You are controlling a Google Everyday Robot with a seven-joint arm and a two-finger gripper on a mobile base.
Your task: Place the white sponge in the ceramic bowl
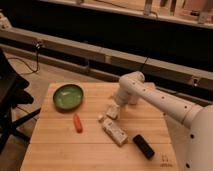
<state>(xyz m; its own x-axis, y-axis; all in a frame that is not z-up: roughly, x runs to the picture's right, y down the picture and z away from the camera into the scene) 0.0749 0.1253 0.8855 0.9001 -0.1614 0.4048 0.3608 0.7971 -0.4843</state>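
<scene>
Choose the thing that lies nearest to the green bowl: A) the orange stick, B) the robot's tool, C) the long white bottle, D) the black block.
A: the orange stick lies just in front of the ceramic bowl, slightly to its right, while the tool hangs farther right, over the middle of the table.

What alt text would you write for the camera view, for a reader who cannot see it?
A white arm reaches over a wooden table, its tool low over the sponge near the middle. The green bowl sits at picture left; an orange item, a white bottle and a black block lie nearer the camera.
</scene>
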